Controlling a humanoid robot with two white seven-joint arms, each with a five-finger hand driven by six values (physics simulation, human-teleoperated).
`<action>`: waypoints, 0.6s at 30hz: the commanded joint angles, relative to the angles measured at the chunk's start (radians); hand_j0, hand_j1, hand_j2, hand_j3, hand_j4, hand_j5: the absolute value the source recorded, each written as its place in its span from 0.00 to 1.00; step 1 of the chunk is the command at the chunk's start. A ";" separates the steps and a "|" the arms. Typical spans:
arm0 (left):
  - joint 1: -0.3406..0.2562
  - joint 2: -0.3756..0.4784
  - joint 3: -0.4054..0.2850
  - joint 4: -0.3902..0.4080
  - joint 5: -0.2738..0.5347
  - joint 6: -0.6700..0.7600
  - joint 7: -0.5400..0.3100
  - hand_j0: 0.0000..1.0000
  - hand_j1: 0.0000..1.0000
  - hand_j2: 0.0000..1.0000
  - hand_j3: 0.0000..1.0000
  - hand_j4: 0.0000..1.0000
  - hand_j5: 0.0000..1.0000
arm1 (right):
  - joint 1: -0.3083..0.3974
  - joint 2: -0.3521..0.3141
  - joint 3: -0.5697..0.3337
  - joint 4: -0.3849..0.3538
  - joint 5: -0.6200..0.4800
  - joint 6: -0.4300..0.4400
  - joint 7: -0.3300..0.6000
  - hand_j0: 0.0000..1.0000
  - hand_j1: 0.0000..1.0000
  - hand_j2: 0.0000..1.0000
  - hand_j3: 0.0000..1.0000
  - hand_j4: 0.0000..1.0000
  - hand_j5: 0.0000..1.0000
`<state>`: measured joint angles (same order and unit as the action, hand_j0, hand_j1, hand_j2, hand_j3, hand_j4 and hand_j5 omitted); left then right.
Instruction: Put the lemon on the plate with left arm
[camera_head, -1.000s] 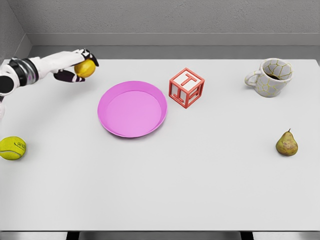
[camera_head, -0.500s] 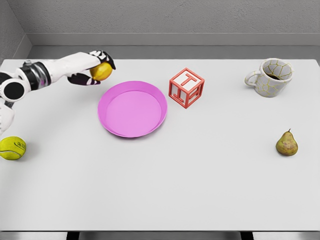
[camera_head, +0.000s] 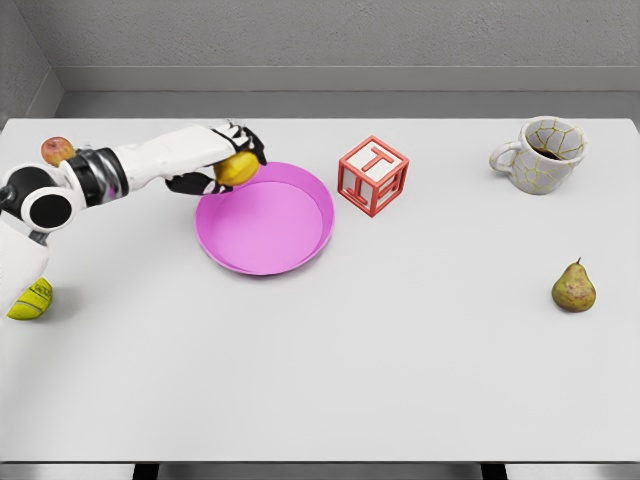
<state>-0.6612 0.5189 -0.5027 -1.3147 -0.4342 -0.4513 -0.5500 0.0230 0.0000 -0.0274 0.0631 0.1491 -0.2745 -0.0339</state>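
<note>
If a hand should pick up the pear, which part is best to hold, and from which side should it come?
Grip the pear around its wide lower belly, coming down from above. It stands upright with the thin stem pointing up, so the narrow top would likely slip, and bare table surrounds it for the fingers.

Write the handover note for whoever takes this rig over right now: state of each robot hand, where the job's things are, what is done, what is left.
Left robot hand: shut on the lemon, held above the far-left rim of the pink plate.
Right robot hand: not in view.
Done: lemon is grasped and brought to the plate's edge.
Left: carry it a little further over the plate's middle, lower, release, withdraw.
Nearby: red letter cube sits just right of the plate; tennis ball is partly hidden by the left arm; a small reddish fruit lies behind the arm. Mug and pear are far right, out of the way.
</note>
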 joint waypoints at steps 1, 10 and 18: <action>0.000 0.000 0.001 -0.026 0.006 0.002 0.001 0.41 0.41 0.41 0.41 0.41 0.41 | 0.000 0.000 0.000 0.000 0.000 0.000 0.000 1.00 1.00 1.00 1.00 1.00 1.00; 0.029 0.000 0.001 -0.064 0.005 0.003 0.001 0.91 0.91 0.91 0.91 0.91 0.91 | 0.000 0.000 0.000 0.000 0.000 0.000 0.000 1.00 1.00 1.00 1.00 1.00 1.00; 0.026 0.004 0.003 -0.066 0.005 0.003 0.001 1.00 1.00 1.00 1.00 1.00 1.00 | 0.000 0.000 0.000 0.000 0.000 0.000 0.000 1.00 1.00 1.00 1.00 1.00 1.00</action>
<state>-0.6351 0.5212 -0.5014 -1.3791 -0.4346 -0.4498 -0.5498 0.0230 0.0000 -0.0274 0.0631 0.1491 -0.2745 -0.0339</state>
